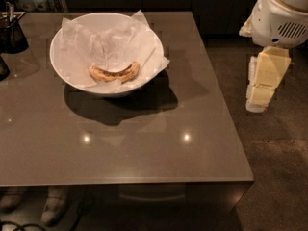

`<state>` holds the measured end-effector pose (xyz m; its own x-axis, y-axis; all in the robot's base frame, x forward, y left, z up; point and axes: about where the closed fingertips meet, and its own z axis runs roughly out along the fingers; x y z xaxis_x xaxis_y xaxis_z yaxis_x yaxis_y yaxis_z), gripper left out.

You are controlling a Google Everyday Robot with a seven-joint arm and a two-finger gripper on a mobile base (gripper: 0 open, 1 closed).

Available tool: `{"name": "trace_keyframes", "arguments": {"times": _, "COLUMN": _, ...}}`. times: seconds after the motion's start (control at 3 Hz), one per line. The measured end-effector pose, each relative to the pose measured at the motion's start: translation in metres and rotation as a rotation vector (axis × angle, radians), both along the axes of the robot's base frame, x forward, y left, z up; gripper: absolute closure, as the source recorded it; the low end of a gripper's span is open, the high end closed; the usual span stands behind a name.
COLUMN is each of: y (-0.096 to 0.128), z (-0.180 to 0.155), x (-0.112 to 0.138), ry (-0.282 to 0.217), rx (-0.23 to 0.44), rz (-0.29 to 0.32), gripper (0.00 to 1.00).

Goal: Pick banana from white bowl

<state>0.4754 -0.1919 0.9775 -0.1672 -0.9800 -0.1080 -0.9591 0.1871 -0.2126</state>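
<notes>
The white bowl (65,66) stands on the back left part of the brown table (144,148), lined with crumpled white paper. The banana (113,73), yellow-brown and speckled, lies curved in the bottom of the bowl towards its front. My gripper (262,83) hangs from the white arm (281,16) at the right, off the table's right edge and over the floor. It points down, well to the right of the bowl, and holds nothing that I can see.
A dark cup (12,32) with utensils stands at the table's back left corner, and another dark object (2,67) is cut by the left border. Dark cabinets run behind the table. Speckled floor lies to the right. Shoes (53,203) show under the front edge.
</notes>
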Motion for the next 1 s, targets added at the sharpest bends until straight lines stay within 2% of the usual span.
{"name": "trace_keyframes", "arguments": {"times": 0.33, "y": 0.011, "z": 0.006, "x": 0.015, "ry": -0.036, "rx": 0.009, "rz": 0.025, "gripper": 0.00}}
{"name": "trace_keyframes", "arguments": {"times": 1.0, "y": 0.070, "z": 0.037, "x": 0.075, "ry": -0.125, "rx": -0.024, "rz": 0.174, "gripper": 0.00}}
